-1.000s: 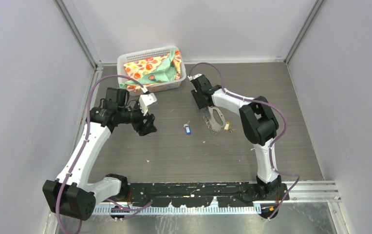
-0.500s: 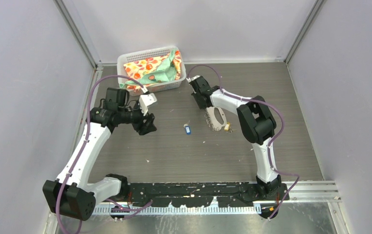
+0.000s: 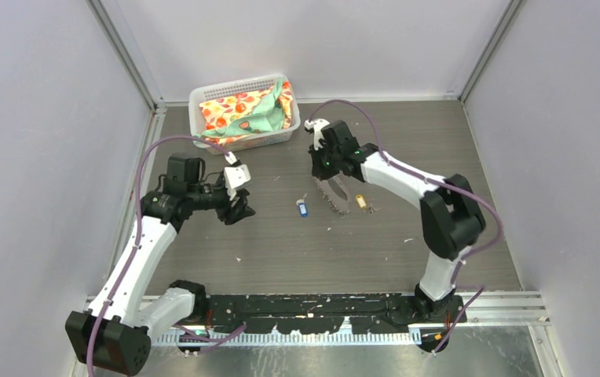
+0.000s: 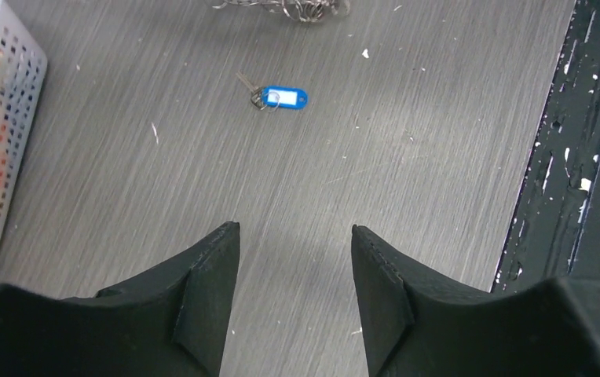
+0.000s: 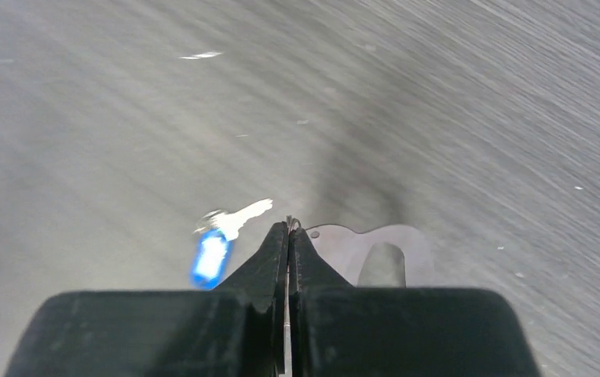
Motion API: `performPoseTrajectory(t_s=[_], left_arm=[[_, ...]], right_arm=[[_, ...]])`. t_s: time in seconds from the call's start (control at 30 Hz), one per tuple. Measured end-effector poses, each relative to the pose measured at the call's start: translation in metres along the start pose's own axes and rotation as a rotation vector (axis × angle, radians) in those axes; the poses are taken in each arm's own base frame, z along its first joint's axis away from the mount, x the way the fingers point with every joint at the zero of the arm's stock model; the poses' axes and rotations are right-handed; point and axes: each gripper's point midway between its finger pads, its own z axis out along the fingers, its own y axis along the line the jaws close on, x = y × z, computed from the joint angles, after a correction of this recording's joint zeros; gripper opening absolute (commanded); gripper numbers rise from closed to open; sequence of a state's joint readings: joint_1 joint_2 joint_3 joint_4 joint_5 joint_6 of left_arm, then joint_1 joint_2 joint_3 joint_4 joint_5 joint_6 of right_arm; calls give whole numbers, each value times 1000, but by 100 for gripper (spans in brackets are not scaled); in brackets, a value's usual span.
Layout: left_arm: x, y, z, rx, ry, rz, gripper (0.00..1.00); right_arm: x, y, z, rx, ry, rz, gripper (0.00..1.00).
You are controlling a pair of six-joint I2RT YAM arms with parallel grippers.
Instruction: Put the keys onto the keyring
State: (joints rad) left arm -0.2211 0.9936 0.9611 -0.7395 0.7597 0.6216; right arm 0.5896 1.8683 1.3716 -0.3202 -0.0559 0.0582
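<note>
Three pale lilac walls [image 3: 38, 118] close around the grey wood-grain bench [image 3: 281, 259], which is speckled with white flecks and carries a white basket [image 3: 203, 98] of patterned cloth [image 3: 246, 110] at its far left. The keyring [image 3: 334, 193] sits between the blue key [image 3: 302, 208] and the yellow key [image 3: 362, 203]. The right claw [image 5: 288, 228], fully closed, pinches its end, while the left claw [image 4: 295, 236] hovers empty, jaws moderately apart.

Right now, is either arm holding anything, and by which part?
The right gripper's jaws pinch the keyring by its thin edge near one end; the left gripper is open and empty.
</note>
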Motion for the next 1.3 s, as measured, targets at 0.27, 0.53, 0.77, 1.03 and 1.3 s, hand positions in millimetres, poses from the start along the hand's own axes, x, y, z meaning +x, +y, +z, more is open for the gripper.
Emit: performPoseTrajectory(t_s=[0.27,0.53,0.77,1.03,1.3], left_arm=[[-6,-12,14,63,-68,101,55],[-32,-14,25,130,-100,-23,51],[-52,-42,13,219,-173,-71,46],[-81,-91,-8,361,-255,-56,32],[-88,-108,-22,408,-270,-48,28]], right_arm=[[-32,96,-98,-338,-212,-38,1],[-10,160,-145,-540,-222,-85,1],[-5,197,-183,-644,-253,-121,1],[5,228,-222,-721,-284,-182,1],[1,238,-242,-745,-318,-202,1]])
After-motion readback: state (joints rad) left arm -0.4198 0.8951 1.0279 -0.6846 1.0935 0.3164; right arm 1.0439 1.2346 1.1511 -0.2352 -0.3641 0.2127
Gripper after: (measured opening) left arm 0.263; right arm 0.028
